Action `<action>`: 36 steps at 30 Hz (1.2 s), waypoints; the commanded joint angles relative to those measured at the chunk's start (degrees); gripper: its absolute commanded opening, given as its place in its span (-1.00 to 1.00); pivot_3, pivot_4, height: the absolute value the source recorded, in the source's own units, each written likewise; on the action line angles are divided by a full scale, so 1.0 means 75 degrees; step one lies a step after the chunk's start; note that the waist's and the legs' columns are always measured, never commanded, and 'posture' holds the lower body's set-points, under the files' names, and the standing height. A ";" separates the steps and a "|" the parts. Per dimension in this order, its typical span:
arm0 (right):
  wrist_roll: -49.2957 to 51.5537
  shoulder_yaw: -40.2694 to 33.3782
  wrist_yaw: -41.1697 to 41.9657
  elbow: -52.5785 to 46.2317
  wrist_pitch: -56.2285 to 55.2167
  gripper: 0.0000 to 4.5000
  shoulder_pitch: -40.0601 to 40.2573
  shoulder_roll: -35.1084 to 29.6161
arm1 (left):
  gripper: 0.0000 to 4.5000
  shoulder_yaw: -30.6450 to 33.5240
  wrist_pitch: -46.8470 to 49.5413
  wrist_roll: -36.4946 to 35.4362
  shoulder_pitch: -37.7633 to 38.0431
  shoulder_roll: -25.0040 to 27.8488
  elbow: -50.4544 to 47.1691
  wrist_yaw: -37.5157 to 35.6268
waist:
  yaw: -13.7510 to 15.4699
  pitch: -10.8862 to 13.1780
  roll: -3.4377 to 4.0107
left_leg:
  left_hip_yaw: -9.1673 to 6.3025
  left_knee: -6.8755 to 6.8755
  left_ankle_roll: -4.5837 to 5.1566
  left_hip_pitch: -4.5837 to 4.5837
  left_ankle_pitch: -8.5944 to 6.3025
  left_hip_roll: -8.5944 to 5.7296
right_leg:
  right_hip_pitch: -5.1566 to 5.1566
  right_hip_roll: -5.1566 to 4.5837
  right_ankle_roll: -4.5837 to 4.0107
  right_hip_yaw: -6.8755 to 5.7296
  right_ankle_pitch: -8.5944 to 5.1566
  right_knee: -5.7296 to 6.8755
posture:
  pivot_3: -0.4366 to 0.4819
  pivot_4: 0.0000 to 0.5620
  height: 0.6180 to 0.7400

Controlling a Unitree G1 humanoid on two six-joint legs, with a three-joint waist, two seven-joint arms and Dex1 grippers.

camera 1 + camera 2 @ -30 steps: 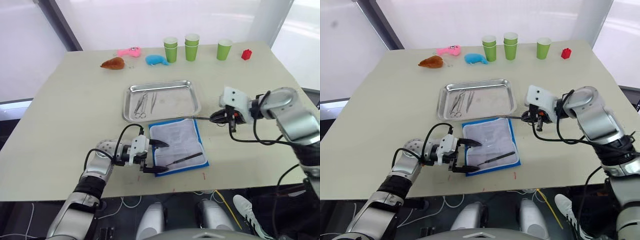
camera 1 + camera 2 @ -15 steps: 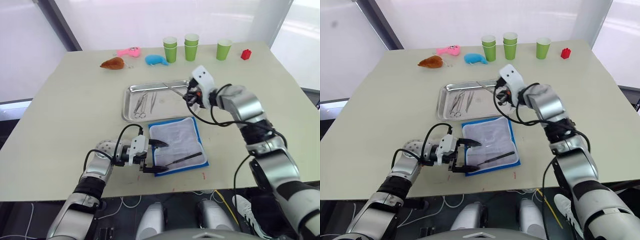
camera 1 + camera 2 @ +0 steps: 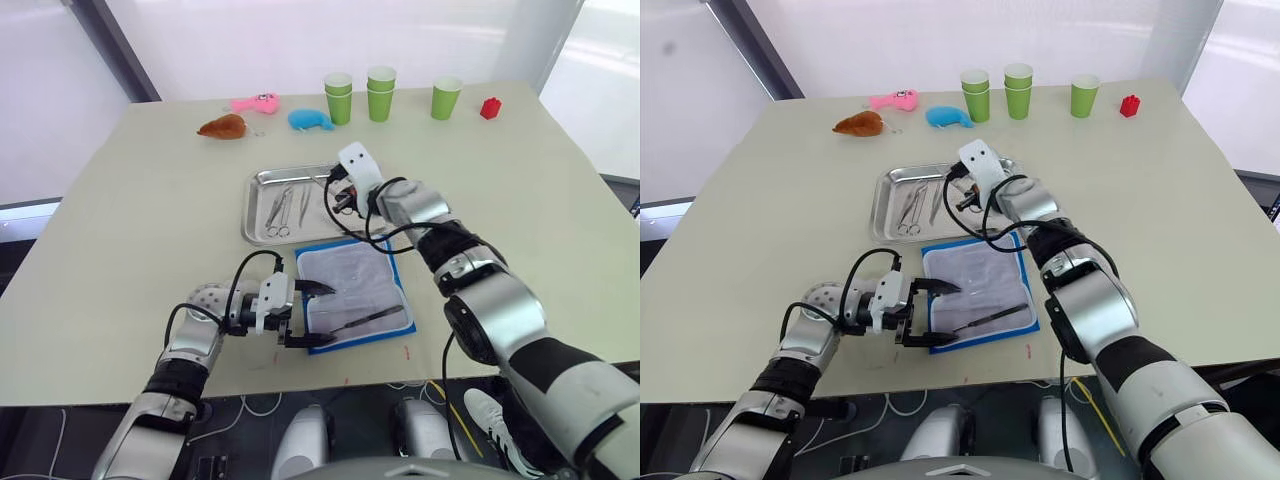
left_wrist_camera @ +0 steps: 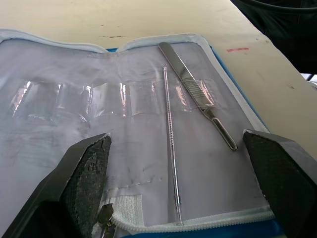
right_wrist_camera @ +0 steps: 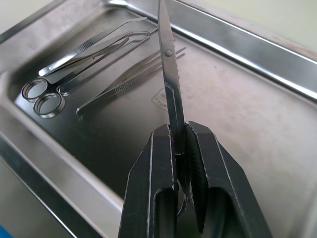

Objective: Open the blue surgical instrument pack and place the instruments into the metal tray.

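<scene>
My right gripper (image 5: pixel 181 148) hangs over the metal tray (image 3: pixel 262 179), its jaws clenched on a pair of scissors (image 5: pixel 168 74) by the shanks near the finger rings so the blades stick straight out ahead of the fingers; holding them there keeps the long tool from swinging, and I judge it lets me lay them down flat beside what is already in the tray. The tray sits in the middle of the bench, between the row of green cups (image 3: pixel 381 93) along the far edge and the pouch nearer to me. In it lie a ring-handled tool (image 5: pixel 74 74) and two pairs of tweezers (image 5: pixel 126 77), all gathered toward the tray's left half, which leaves open steel under my scissors. The blue pouch (image 3: pixel 352 292) lies unfolded flat just on the near side of the tray, close to the bench's near edge, lining up, so its clear sleeves are reachable from above. Two tools remain on that lining: a flat-handled one (image 4: pixel 195 91) tucked through a sleeve and a thin probe (image 4: pixel 171 144) beside it, lying loose as far as I can tell. My left gripper (image 3: pixel 305 314) rests at the pouch's left edge, jaws released and spread wide to either side of those two, grasping nothing, placed there, I judge, to steady the pouch or take the next piece.
</scene>
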 commanded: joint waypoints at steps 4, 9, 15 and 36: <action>-0.0171 -0.0201 -0.0213 0.0727 -0.0433 -0.99 -0.0337 0.0187 | 1.00 -0.0385 0.0419 0.0643 0.0666 0.0135 0.0583 0.0326 | -0.0038 0.0000 0.0000 | 0.0001 -0.0001 0.0000 0.0001 0.0000 0.0000 | 0.0000 0.0000 0.0000 0.0001 0.0000 0.0001 | -0.05 -0.47 1.00; -0.0198 -0.0273 -0.0135 0.1044 -0.0472 -0.99 -0.0363 0.0224 | 1.00 -0.0392 0.0475 0.0613 0.0758 0.0176 0.0458 0.0359 | -0.0114 0.0001 0.0001 | 0.0001 -0.0002 0.0001 -0.0001 0.0000 0.0000 | -0.0001 0.0000 0.0000 0.0002 0.0000 0.0000 | -0.05 -0.47 1.00; -0.0304 -0.0320 0.0080 0.1220 -0.0480 -0.99 -0.0365 0.0294 | 1.00 -0.0415 0.0524 0.0578 0.0841 0.0195 0.0340 0.0430 | -0.0150 0.0001 0.0001 | 0.0002 -0.0007 0.0003 0.0001 -0.0002 0.0000 | 0.0000 0.0000 0.0002 0.0004 0.0001 -0.0002 | -0.05 -0.47 1.00; -0.0596 -0.0481 0.0169 0.1535 -0.1090 0.80 -0.0281 0.0348 | 1.00 -0.0441 0.0638 0.0563 0.0861 0.0217 0.0193 0.0487 | -0.0152 0.0000 0.0000 | 0.0006 -0.0020 0.0005 0.0006 -0.0003 -0.0001 | -0.0001 0.0000 0.0002 0.0010 0.0000 -0.0006 | -0.05 -0.47 1.00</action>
